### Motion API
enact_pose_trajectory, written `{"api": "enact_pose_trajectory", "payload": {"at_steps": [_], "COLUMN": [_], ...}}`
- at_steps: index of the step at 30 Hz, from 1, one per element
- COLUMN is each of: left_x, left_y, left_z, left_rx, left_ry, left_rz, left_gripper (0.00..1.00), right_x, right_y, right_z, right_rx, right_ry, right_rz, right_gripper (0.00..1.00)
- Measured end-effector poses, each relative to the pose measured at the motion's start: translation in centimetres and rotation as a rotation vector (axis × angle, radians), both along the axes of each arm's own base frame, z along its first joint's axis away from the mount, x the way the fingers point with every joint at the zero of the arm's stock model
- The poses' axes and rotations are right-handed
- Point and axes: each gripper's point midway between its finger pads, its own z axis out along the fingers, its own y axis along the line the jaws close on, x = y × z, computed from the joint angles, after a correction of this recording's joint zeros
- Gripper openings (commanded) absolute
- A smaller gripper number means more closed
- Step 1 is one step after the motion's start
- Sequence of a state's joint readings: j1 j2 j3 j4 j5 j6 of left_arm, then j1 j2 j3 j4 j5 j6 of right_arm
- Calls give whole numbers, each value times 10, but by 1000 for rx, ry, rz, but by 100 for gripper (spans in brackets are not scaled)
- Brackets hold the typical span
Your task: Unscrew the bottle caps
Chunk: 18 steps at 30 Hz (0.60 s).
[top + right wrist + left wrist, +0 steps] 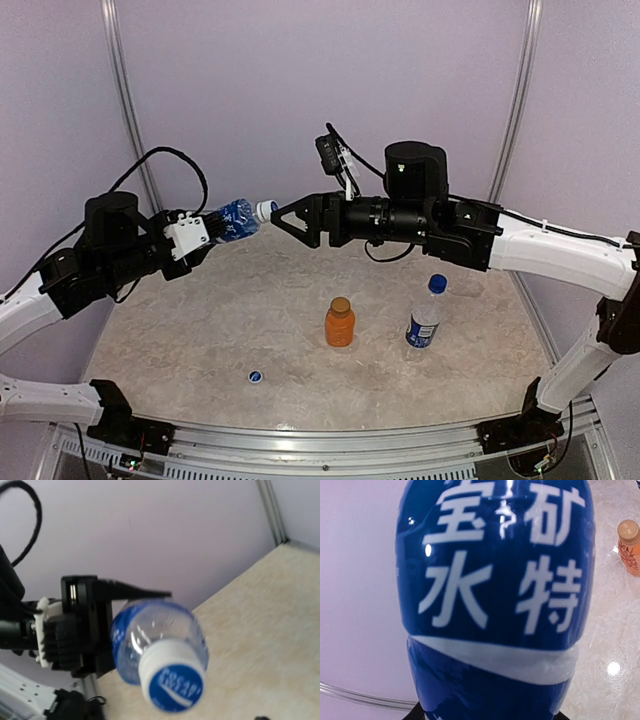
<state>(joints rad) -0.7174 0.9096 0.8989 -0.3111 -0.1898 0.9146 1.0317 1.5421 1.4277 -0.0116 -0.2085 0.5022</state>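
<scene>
the pale marbled desk [250,310] is filling the lower middle of the top view, and both arms are reaching in above its far part. the left gripper [214,231], at middle left, is clamping the held bottle [237,215] around its blue-labelled body and holding it off the desk. the bottle's long axis is lying nearly level, and its neck is pointing toward the right of the frame. in the left wrist view the blue label with white characters is filling the middle of the frame. in the right wrist view the bottle is pointing nearly straight at the camera.

the right gripper [277,216], just left of centre, is facing the capped end along the same line, with its tips just beside the cap. its jaws are apart.

the standing bottle [424,325] is sitting upright at lower right of the desk. the orange bottle [340,327] is standing upright near it on its left, apart from it.

the held bottle's cap [172,685], white-sided with a blue marked top, is sitting on the neck. a golden-brown cap [340,304] is topping the orange bottle, and a blue cap [437,284] the standing one. a loose cap [255,376] is lying flat at lower left of the desk.
</scene>
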Motion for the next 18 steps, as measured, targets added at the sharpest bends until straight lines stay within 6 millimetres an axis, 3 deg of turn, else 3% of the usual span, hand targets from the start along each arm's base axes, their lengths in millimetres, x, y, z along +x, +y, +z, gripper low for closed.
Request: {"api": "enact_pose_trajectory", "payload": {"at_steps": [9, 13, 18], "left_x": [0, -1, -1], "left_y": [-2, -3, -4], "left_z": [5, 5, 5], "left_rx": [17, 18, 18], "left_ry": [-34, -36, -35], "left_rz": [-12, -16, -16], "left_gripper": [40, 40, 39], "right_x": [5, 9, 11], "right_y": [17, 23, 28], "right_z": [3, -2, -11], "right_rx": [33, 28, 18], "right_ry": [88, 107, 130], "right_rz": [13, 22, 31], "right_gripper": [64, 50, 24]}}
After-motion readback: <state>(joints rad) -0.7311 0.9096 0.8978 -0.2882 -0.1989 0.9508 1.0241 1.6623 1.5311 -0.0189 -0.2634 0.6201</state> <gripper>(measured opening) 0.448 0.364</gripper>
